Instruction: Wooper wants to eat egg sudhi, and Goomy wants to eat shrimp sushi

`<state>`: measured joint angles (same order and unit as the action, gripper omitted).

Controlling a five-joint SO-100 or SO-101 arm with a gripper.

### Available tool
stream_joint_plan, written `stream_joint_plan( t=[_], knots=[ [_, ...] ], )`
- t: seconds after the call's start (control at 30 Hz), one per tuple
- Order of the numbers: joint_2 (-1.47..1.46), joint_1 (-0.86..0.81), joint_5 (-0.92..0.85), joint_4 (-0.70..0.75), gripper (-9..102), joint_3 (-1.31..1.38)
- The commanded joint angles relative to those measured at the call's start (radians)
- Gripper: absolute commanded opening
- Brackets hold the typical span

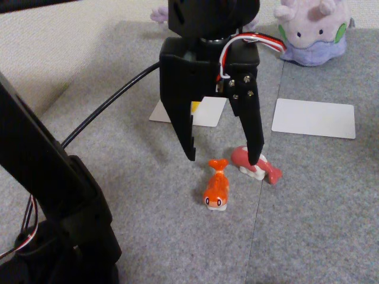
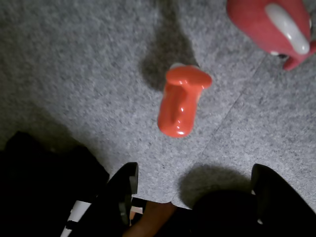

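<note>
fixed view: my gripper (image 1: pixel 224 158) hangs above the grey carpet (image 1: pixel 148 195) with its two black fingers spread well apart and nothing between them. taking the shrimp sushi (image 1: pixel 216 190) as landmark, i see it lying flat on the carpet just below and in front of the finger gap, its fan tail toward the gripper and its eyed end toward the camera. just to the right of the shrimp sushi lies a red-pink white-striped toy (image 1: pixel 258 165), and the right finger's tip overlaps that toy in this view; whether it touches i cannot tell. behind the shrimp sushi, two white cards rest on the carpet, one (image 1: pixel 207 112) partly covered by the gripper, with a small yellow patch showing at the left finger's edge, and one (image 1: pixel 314 118) to the right. goomy (image 1: pixel 311 32) sits at the far right, well apart from the shrimp sushi. a little pale purple shows at the top edge left of the arm. wrist view: the shrimp sushi (image 2: pixel 180 101) lies ahead of the parted fingers (image 2: pixel 123 185), apart from them, with the red-pink toy (image 2: pixel 261 24) at upper right.
</note>
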<state>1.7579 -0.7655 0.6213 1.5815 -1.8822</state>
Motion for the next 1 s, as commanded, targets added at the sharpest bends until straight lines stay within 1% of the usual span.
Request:
stream_joint_plan(
  t=[0.0,0.13,0.33,0.5,0.7,0.8,0.97],
  knots=[
    [0.040,-0.026,-0.035,0.002,27,-0.006],
    [0.041,-0.018,-0.037,-0.048,27,-0.087],
    [0.041,-0.018,-0.025,-0.232,27,-0.252],
    [0.041,-0.018,-0.020,-0.331,27,-0.313],
    [0.041,-0.018,-0.017,-0.377,27,-0.318],
    [0.038,-0.017,0.017,-0.417,27,-0.318],
    [0.038,-0.008,0.026,-0.431,27,-0.322]
  ],
)
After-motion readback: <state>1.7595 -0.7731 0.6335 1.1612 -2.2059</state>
